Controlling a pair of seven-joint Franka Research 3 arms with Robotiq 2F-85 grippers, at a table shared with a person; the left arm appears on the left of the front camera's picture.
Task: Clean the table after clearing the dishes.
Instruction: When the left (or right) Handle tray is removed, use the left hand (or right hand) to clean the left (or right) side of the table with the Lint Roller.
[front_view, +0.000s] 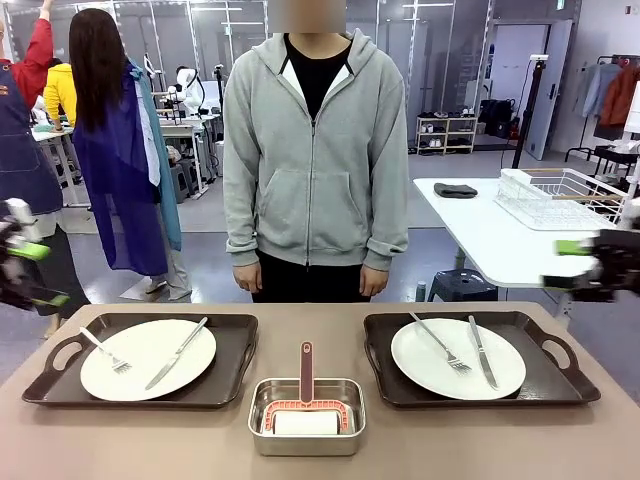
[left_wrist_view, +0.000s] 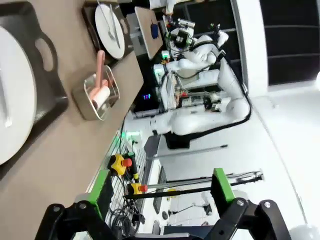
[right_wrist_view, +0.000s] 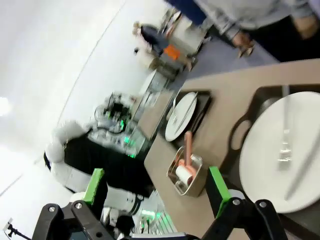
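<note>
On the brown table (front_view: 130, 440) lie two dark handled trays, each with a white plate, a fork and a knife: the left plate (front_view: 148, 358) on the left tray (front_view: 60, 375), the right plate (front_view: 458, 358) on the right tray (front_view: 555, 370). My left gripper (front_view: 35, 275) hangs open off the table's left end, well above it. Off the right end my right gripper (front_view: 565, 265) hovers open too. The left wrist view has the open left gripper (left_wrist_view: 161, 192) and the near plate (left_wrist_view: 15, 95). In the right wrist view, the open right gripper (right_wrist_view: 156, 192) faces its near plate (right_wrist_view: 285, 150).
A small steel pan (front_view: 307, 415) with a pink-handled roller (front_view: 306, 375) sits between the trays at the front edge. A person in a grey hoodie (front_view: 315, 150) stands at the far side, hands down. A white side table (front_view: 500, 240) with a wire rack stands at back right.
</note>
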